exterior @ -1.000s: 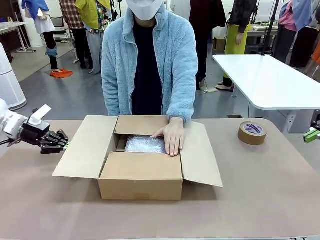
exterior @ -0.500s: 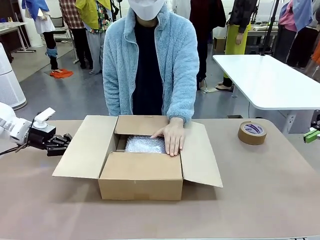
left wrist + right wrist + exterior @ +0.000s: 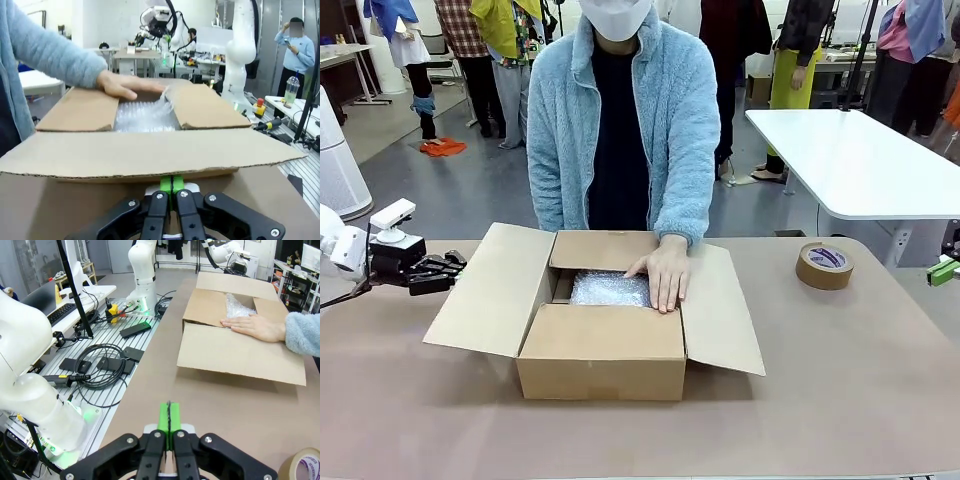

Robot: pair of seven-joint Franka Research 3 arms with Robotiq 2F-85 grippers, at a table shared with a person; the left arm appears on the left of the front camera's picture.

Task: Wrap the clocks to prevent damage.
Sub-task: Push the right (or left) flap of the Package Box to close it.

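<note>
Whitish, rounded-rectangular parcel of clear bubble wrap, the clocks (image 3: 609,289), lies flat on the floor of the open brown cardboard box (image 3: 605,366) at the middle of the tan table (image 3: 840,400). The person's hand (image 3: 664,272) rests palm down on the parcel's right end, probably to press it flat so that it sits low and the flaps can fold over it. What shows of the parcel is wider than deep, so its long axis seems to run left to right, parallel to the box's near wall; the near flap and the hand cover part of it, and no face or front can be made out. The left gripper (image 3: 453,266), fingers pressed together on nothing, points at the underside of the box's raised left flap, likely placed to push it inward; whether it touches is unclear. The right gripper (image 3: 169,421), fingers likewise together and empty, hangs over the table's right side, aimed toward the box, near the brown tape roll (image 3: 824,265).
</note>
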